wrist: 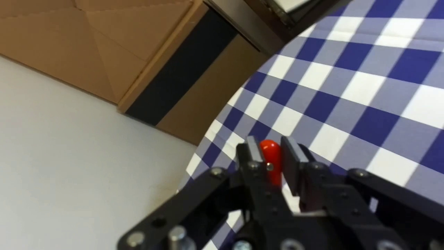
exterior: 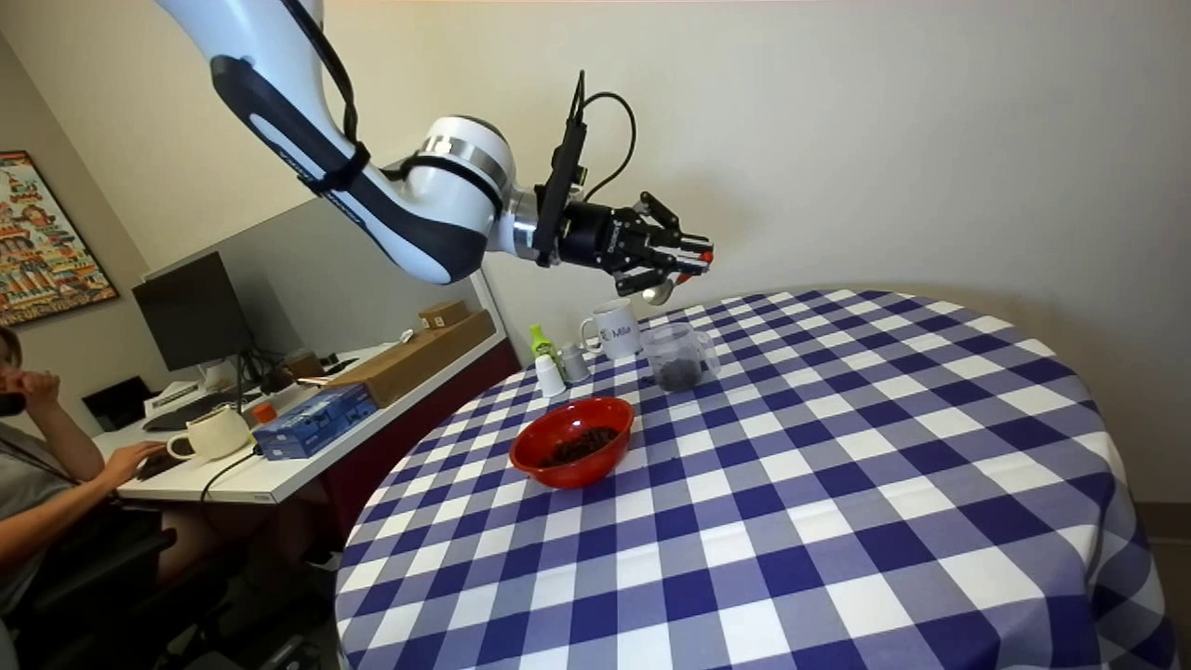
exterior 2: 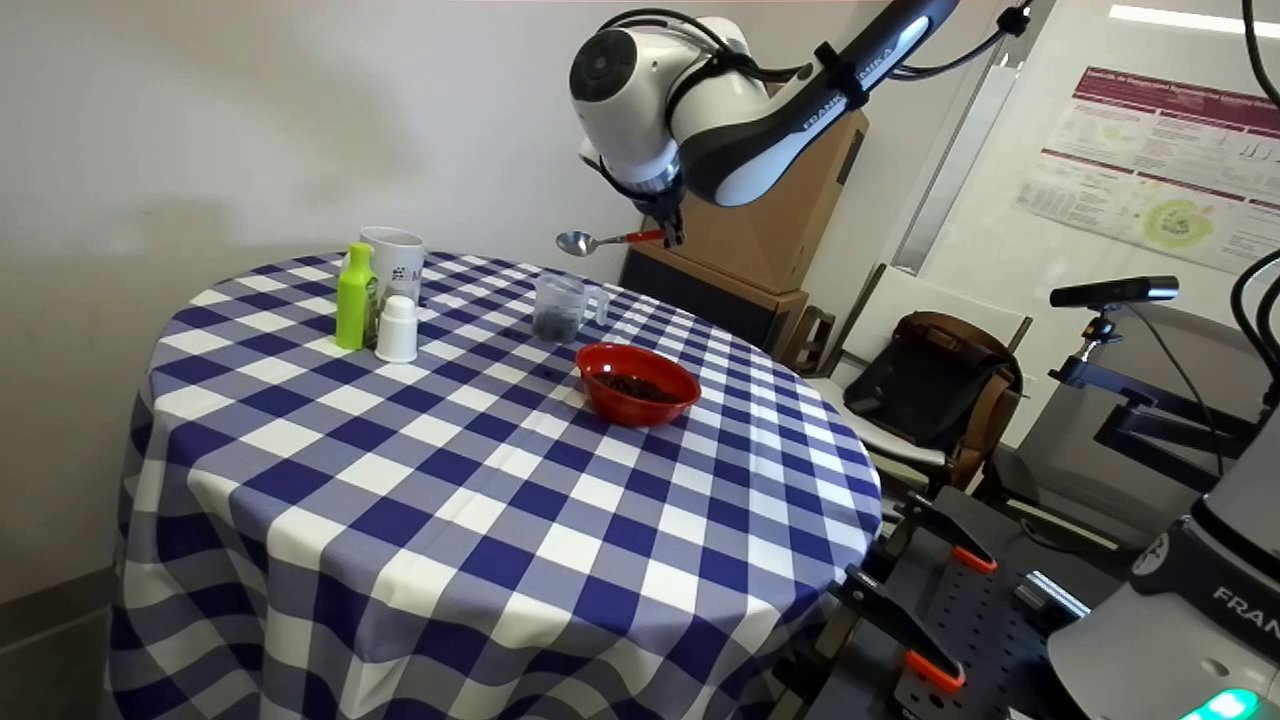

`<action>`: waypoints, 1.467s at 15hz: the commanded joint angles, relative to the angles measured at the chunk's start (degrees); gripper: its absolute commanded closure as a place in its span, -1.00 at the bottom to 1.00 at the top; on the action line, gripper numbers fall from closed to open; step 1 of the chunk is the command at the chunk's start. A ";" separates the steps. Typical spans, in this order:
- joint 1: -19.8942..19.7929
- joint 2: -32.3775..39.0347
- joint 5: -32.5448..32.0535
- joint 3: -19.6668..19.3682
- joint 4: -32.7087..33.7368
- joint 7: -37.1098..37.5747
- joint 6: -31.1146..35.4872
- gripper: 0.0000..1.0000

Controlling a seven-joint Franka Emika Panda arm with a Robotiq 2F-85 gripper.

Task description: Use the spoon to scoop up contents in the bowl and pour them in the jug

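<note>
The white arm [exterior: 451, 214] has black panels [exterior 2: 735, 158], white lettering [exterior 2: 825, 112], black cables [exterior: 349, 98] and a silver-screwed black claw [wrist: 272, 151].

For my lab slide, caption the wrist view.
Robotiq gripper clamping the red spoon handle above a blue-and-white checked tablecloth.

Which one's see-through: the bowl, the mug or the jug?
The jug: dark contents show through its clear wall. The red bowl and white mug are opaque.

Open air beneath black two-fingered gripper [exterior: 700, 253] and its orange-red-handled metal spoon [exterior 2: 602, 241]. Below: clear see-through jug [exterior 2: 558, 306] blocks. Below and baseward: round glossy red bowl [exterior: 573, 473]. Off the spoon's scoop end: white cylindrical mug [exterior: 616, 329], slim green bottle [exterior 2: 353, 305]; passage between them and jug. Ahead: brown cardboard box [wrist: 114, 48].
</note>
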 commanded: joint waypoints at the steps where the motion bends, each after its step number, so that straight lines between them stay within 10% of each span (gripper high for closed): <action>1: -4.08 -6.68 9.17 1.96 -6.58 -1.68 5.61 0.90; 11: -9.77 -23.12 33.58 -3.37 -27.53 4.57 12.30 0.90; 22: -9.83 -10.94 61.49 -8.20 -32.02 9.48 32.46 0.90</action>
